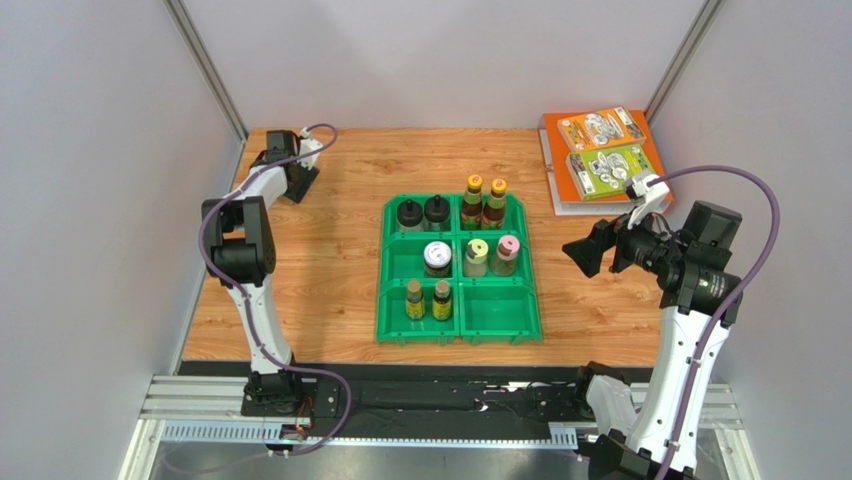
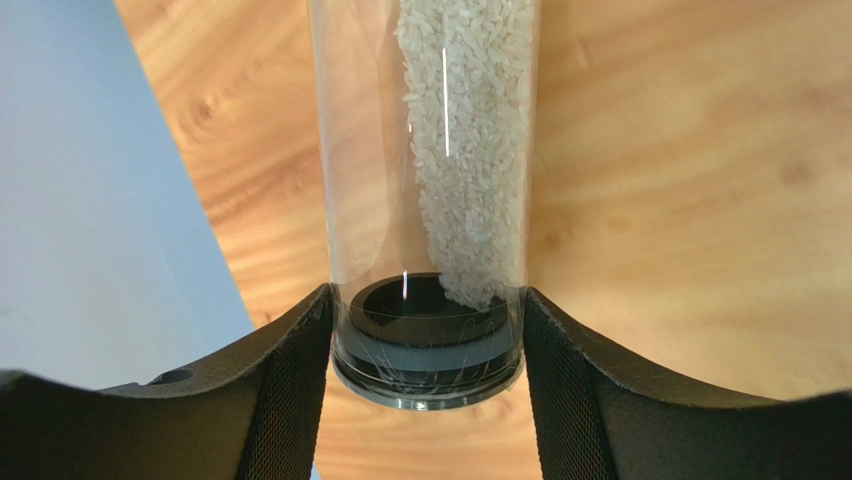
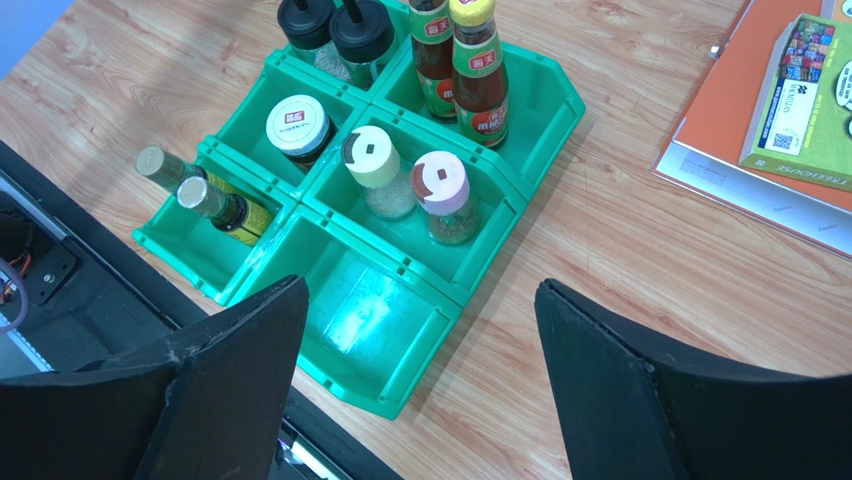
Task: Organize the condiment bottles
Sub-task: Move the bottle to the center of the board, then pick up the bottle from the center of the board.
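My left gripper (image 1: 300,184) is at the table's far left corner. In the left wrist view it (image 2: 428,335) is shut on a clear bottle of white rice (image 2: 440,150), both jaws pressed to its sides at the black-capped end. The green bin (image 1: 386,262) holds two black-capped bottles (image 1: 422,213), two amber bottles (image 1: 484,203) with yellow and orange caps, a silver-lidded jar (image 1: 437,258), pale-green (image 1: 475,257) and pink-capped (image 1: 506,255) bottles, and two small silver-capped bottles (image 1: 428,299). My right gripper (image 1: 585,255) is open and empty, above the table to the right of the bin (image 3: 420,330).
The bin's front-right compartment (image 1: 497,308) holds nothing. Orange (image 1: 600,128) and green (image 1: 612,170) books lie on an orange folder at the back right. Grey walls close the left, back and right sides. Bare wood lies left of the bin.
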